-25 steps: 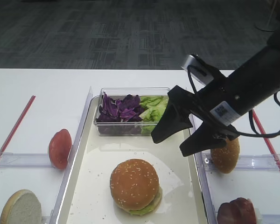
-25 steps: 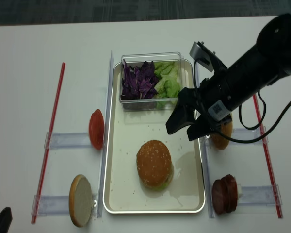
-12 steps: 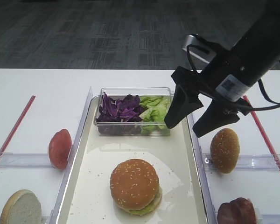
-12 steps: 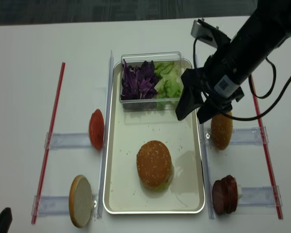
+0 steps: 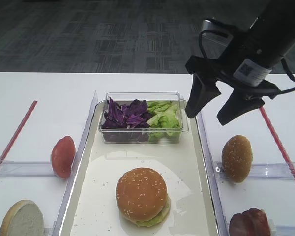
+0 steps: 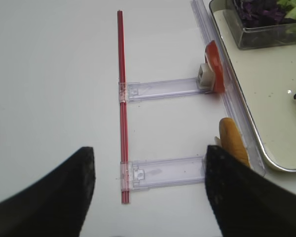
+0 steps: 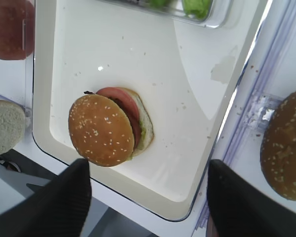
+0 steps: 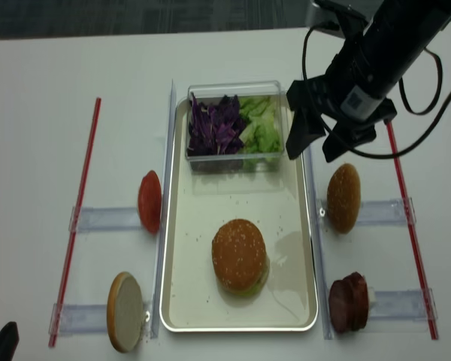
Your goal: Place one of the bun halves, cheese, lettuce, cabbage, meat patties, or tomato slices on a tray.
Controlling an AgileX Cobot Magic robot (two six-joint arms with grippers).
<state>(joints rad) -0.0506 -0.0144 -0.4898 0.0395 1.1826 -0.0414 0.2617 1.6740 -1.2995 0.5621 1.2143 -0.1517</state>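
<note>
Right tool (image 5: 220, 107) lifted off tray (image 5: 187, 162); white table (image 5: 44, 98), grey carpet (image 5: 98, 34).

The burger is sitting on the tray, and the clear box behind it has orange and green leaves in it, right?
Not quite: the leaves in the clear box are purple and green, not orange, as the exterior high view shows. The burger does sit on the tray.

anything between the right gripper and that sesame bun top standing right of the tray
Nothing visible. The right gripper hangs open above the bun top, with only air between them; the clear box sits off to its left.
</note>
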